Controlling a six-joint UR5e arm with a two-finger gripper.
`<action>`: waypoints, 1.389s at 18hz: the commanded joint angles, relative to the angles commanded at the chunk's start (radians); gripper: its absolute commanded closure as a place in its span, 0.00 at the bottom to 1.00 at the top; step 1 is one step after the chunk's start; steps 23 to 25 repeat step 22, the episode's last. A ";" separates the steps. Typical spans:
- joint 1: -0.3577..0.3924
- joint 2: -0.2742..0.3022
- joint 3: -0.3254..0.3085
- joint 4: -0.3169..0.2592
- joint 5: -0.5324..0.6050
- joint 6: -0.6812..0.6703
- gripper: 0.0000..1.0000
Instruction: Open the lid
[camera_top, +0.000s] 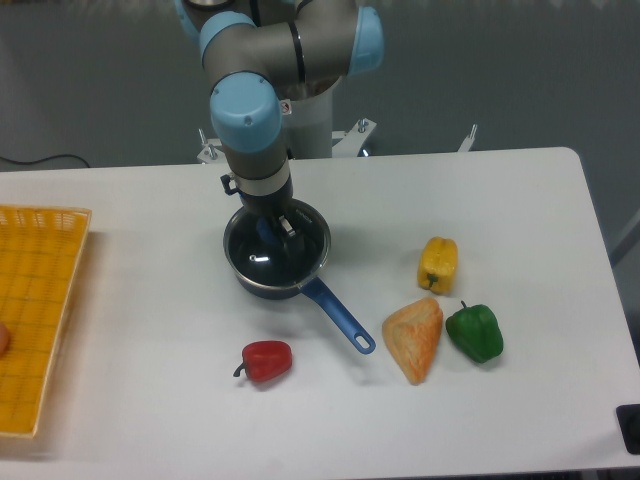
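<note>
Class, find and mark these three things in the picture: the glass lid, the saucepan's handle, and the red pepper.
glass lid (262, 262): fixed camera view, on the glass left of the knob.
saucepan's handle (338, 316): fixed camera view, mid-handle.
red pepper (267, 360): fixed camera view, middle of its body.

Lid on saucepan, claw above; basket far left; peppers right.

The white table carries a dark blue saucepan (handle pointing toward the front), a red pepper, yellow pepper, green pepper, an orange wedge, and a yellow basket.
</note>
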 joint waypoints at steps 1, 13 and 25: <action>0.005 0.000 0.003 -0.002 0.000 0.000 0.44; 0.034 0.006 0.011 -0.014 -0.018 0.035 0.44; 0.052 0.012 0.014 -0.025 -0.040 0.037 0.44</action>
